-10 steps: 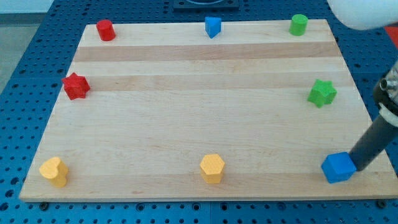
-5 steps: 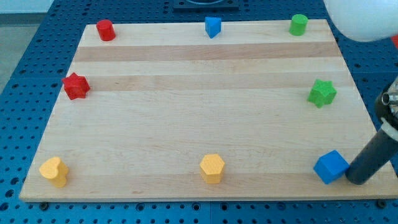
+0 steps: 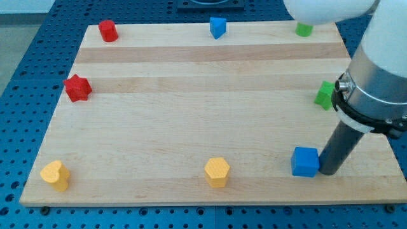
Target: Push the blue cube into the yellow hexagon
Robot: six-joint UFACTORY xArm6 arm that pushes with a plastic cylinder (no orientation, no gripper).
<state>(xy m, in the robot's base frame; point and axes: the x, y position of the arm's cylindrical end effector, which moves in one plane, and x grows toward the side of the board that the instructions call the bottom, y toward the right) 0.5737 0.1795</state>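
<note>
The blue cube lies on the wooden board near the view's bottom right. The yellow hexagon stands at the bottom middle, well to the cube's left. My tip rests on the board right against the cube's right side. The dark rod rises from it into the grey arm body, which covers the view's right side.
A second blue block sits at the top middle. A red cylinder and a red star are at the left. A yellow heart-like block is at the bottom left. A green star and a green cylinder are partly hidden by the arm.
My tip has moved left along the bottom edge, pushing the blue cube left toward the yellow hexagon. The arm body now covers more of the right side.
</note>
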